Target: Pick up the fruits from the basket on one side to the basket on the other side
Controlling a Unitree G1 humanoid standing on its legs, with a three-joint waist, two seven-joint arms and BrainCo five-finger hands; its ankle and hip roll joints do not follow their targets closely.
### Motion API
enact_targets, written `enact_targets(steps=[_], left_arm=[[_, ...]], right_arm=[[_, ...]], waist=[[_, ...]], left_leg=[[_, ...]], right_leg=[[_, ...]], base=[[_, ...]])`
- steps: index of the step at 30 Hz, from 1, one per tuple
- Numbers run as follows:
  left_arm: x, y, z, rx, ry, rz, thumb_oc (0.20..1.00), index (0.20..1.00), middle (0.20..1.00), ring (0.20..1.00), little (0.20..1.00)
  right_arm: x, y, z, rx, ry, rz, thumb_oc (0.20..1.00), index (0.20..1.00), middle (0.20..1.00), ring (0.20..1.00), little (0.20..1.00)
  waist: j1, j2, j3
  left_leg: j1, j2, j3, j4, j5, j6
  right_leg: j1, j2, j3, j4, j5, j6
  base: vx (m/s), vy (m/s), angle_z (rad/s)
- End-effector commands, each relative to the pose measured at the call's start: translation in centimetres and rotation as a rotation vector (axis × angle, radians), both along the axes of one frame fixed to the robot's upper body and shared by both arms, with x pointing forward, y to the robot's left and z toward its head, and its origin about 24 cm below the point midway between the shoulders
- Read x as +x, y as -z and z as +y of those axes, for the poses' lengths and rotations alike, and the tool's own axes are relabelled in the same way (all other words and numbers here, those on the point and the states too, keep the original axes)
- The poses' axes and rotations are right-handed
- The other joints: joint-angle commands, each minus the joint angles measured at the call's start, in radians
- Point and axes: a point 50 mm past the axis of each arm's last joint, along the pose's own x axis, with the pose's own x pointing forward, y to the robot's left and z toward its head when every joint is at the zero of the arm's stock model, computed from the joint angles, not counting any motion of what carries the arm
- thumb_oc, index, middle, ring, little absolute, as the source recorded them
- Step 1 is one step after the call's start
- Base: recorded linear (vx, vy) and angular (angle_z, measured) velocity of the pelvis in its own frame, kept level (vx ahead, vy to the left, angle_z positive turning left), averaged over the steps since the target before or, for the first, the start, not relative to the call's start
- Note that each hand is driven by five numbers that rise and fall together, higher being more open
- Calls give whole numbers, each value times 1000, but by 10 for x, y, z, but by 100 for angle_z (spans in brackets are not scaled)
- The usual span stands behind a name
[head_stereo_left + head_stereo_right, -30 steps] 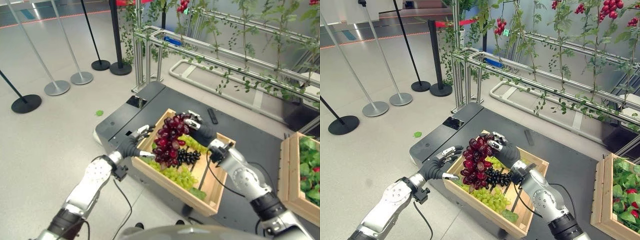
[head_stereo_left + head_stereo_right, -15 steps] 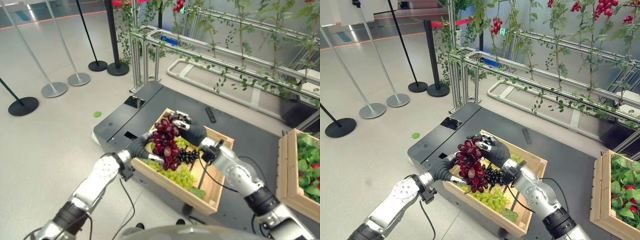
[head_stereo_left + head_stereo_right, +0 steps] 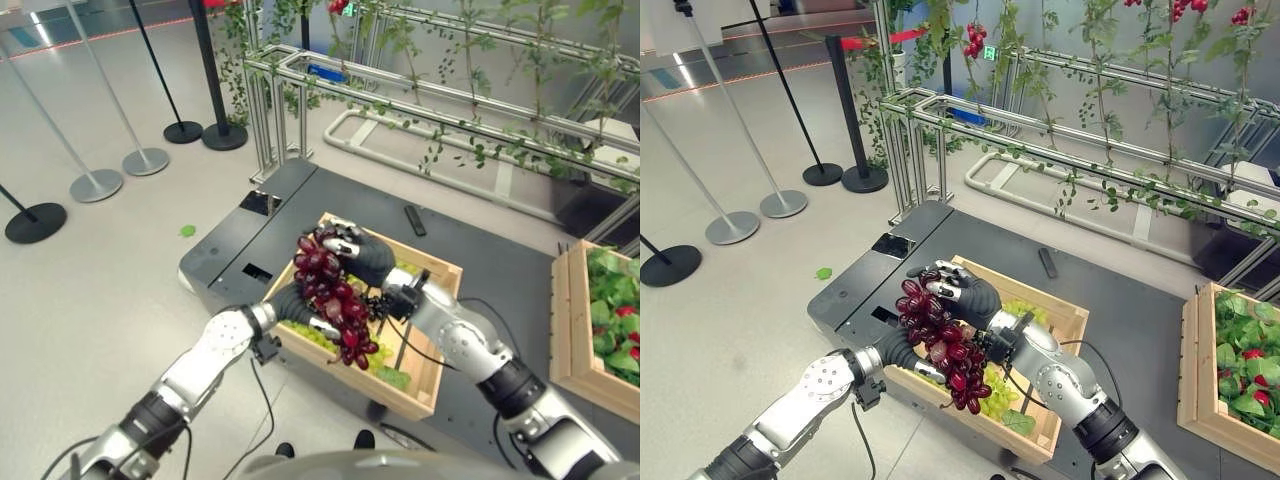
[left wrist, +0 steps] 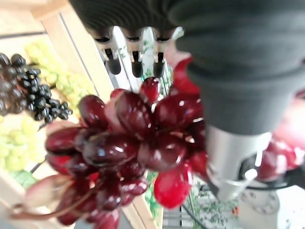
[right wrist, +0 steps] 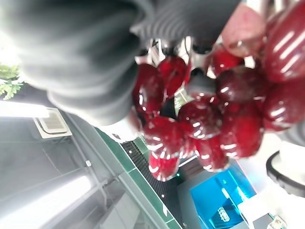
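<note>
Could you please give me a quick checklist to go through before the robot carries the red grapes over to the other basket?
1. Red grape bunch lifted clear of the near wooden basket: ok, it hangs above the rim.
2. Right hand grips the top of the bunch: ok.
3. Left hand supports the bunch from the side: ok as contact; fingers open, not gripping.
4. No loose grapes dropping: cannot tell.
5. Green grapes and black grapes left behind in the basket: ok.
6. Far basket on the robot's right has room: cannot tell, leaves and red fruit already lie in it.
</note>
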Motion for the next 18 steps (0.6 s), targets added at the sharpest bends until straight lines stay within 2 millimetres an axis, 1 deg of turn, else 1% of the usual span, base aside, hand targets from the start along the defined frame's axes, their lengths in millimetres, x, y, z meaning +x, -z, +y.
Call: enact_targets(steps=[1, 2, 3, 4, 5, 6, 12, 18], left_arm=[[18, -23, -26, -102, 74, -75, 1000, 1000, 1000, 1000, 1000], [18, -23, -29, -105, 76, -72, 1000, 1000, 1000, 1000, 1000], [19, -23, -31, -109, 76, -71, 762, 762, 762, 762, 762], [19, -23, -31, -109, 76, -72, 592, 592, 592, 592, 592], [19, -22, -33, -116, 77, -65, 282, 282, 282, 282, 282], [17, -20, -34, -132, 72, -49, 200, 200, 200, 200, 200], [14, -17, -35, -164, 50, -19, 200, 200, 200, 200, 200], [12, -15, -35, -188, 36, 2, 200, 200, 200, 200, 200]], right_arm=[[2, -59, 23, 202, -68, -199, 200, 200, 200, 200, 200], [2, -61, 24, 209, -68, -200, 200, 200, 200, 200, 200], [2, -61, 26, 212, -70, -198, 200, 200, 200, 200, 200], [2, -61, 26, 212, -70, -198, 200, 200, 200, 200, 200], [2, -61, 27, 215, -71, -196, 200, 200, 200, 200, 200], [1, -62, 28, 220, -73, -195, 200, 200, 200, 200, 200], [0, -60, 30, 231, -73, -181, 200, 200, 200, 200, 200], [0, -59, 28, 243, -55, -166, 200, 200, 200, 200, 200]], waist=[[2, -34, 4], [1, -34, 8], [1, -33, 10], [1, -33, 11], [1, -33, 12], [3, -33, 12], [5, -35, 11], [7, -38, 10]], left_leg=[[-52, -70, -26, 54, -52, 29], [-54, -71, -27, 54, -52, 30], [-55, -72, -28, 54, -52, 30], [-55, -72, -28, 55, -52, 30], [-55, -72, -28, 55, -52, 31], [-53, -73, -28, 53, -53, 31], [-47, -73, -31, 49, -53, 31], [-42, -73, -35, 39, -49, 30]], right_leg=[[11, -91, -22, 9, 24, 141], [9, -93, -23, 10, 25, 141], [8, -93, -24, 9, 27, 141], [8, -93, -24, 9, 27, 141], [9, -94, -24, 8, 27, 141], [11, -95, -25, 6, 27, 141], [15, -95, -26, 3, 28, 141], [20, -95, -32, 1, 27, 142]], base=[[0, 0, 0], [0, 0, 0], [0, 0, 0], [0, 0, 0], [0, 0, 0], [0, 0, 0], [10, 0, 0], [0, 0, 0]])
